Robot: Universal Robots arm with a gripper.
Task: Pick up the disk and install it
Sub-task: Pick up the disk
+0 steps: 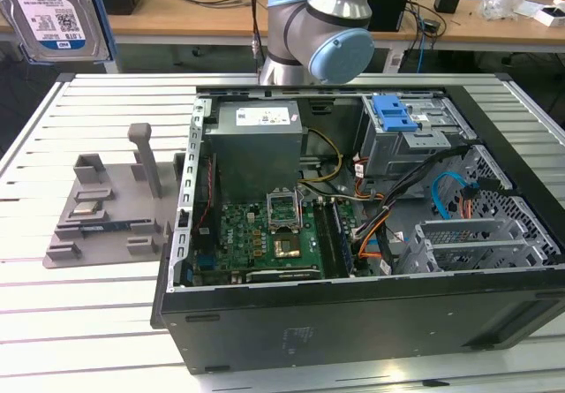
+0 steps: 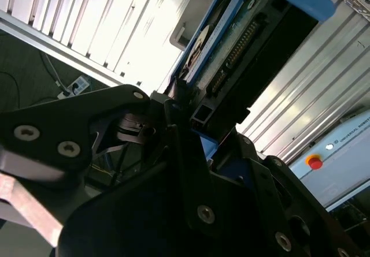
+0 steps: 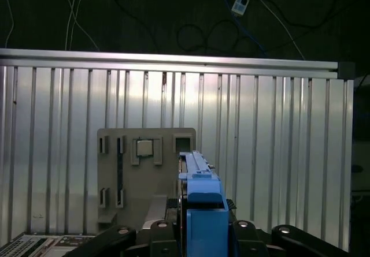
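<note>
The disk [image 1: 53, 13] hangs in the air at the exterior view's upper left, label side showing, with a blue carrier frame along its edge. In the second wrist view the disk [image 2: 243, 37] shows its green circuit board and connector, and my black gripper [image 2: 191, 115] is shut on its near end. In the first wrist view the disk [image 3: 199, 211] is seen edge-on, upright between the jaws of the gripper [image 3: 199, 237], above the slatted table. The arm [image 1: 327, 22] reaches in from the back.
An open computer case [image 1: 353, 322] lies on the table with its motherboard [image 1: 265, 234], grey power supply [image 1: 254, 141] and a metal drive cage with a blue latch [image 1: 395, 112]. A grey fixture [image 1: 106, 207] [image 3: 144, 176] sits on the exterior view's left.
</note>
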